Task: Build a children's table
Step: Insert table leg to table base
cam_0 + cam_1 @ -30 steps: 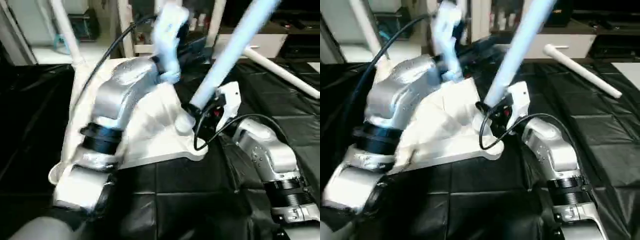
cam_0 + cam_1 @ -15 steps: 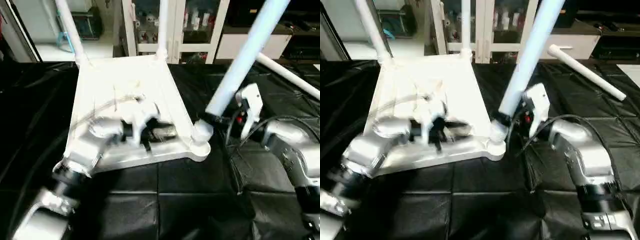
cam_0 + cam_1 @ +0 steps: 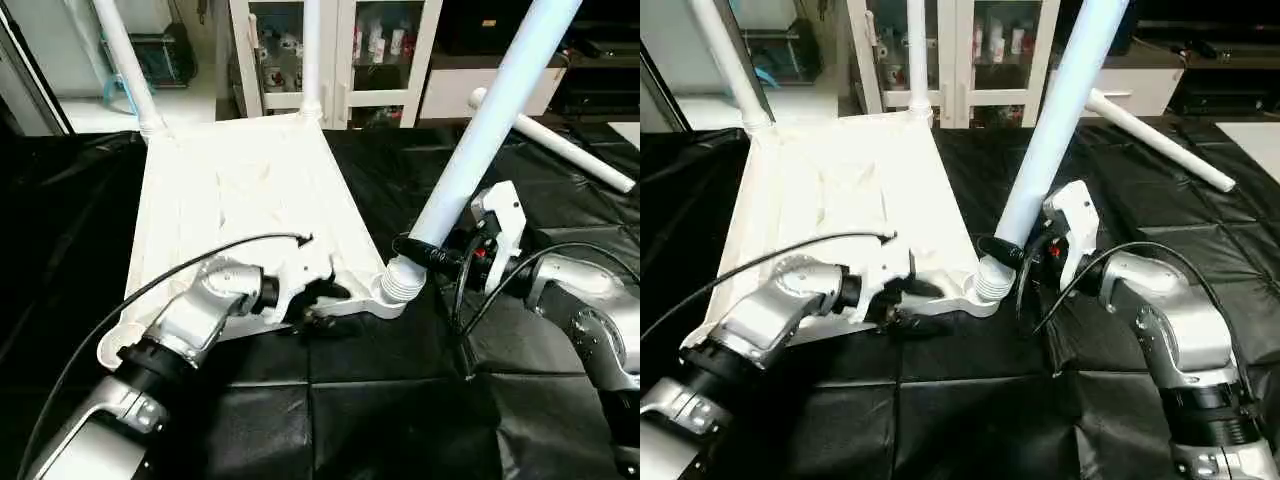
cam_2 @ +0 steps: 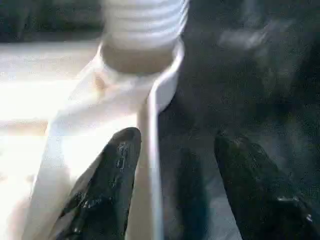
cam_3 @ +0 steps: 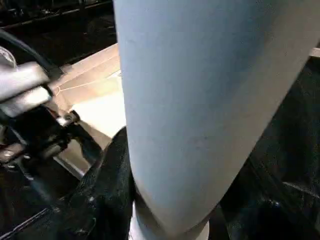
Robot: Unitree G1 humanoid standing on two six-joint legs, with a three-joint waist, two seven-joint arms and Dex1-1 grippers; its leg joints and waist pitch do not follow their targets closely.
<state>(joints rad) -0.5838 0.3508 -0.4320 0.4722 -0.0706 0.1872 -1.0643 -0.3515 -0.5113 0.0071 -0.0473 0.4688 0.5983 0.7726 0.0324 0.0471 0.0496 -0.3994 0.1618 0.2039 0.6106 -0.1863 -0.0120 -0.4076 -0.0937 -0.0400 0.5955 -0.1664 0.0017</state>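
The white plastic square tabletop lies upside down, ribbed underside up, on my black-covered desk. Two long white tapered tube legs stand in its far corner sockets: the far-left leg and the far-right leg. A third white tube leg rises tilted out of the round corner socket nearest my right arm, its ribbed lower end at that socket's mouth, not yet seated in it. A fourth white tube leg lies loose on the desk well beyond my right arm, apart from the tabletop.

My right gripper is clamped around the tilted leg just above the socket; in the right wrist view the pale tube sits between my black fingers.

My left gripper is down at the near edge of the tabletop, just beside that socket. Its jaws are apart and straddle the thin white rim: in the left wrist view one black finger lies over the tabletop's inner side and the other over the black desk outside, with the rim running between them. I cannot tell whether either finger touches the rim. A black cable arcs over the tabletop to my left wrist.
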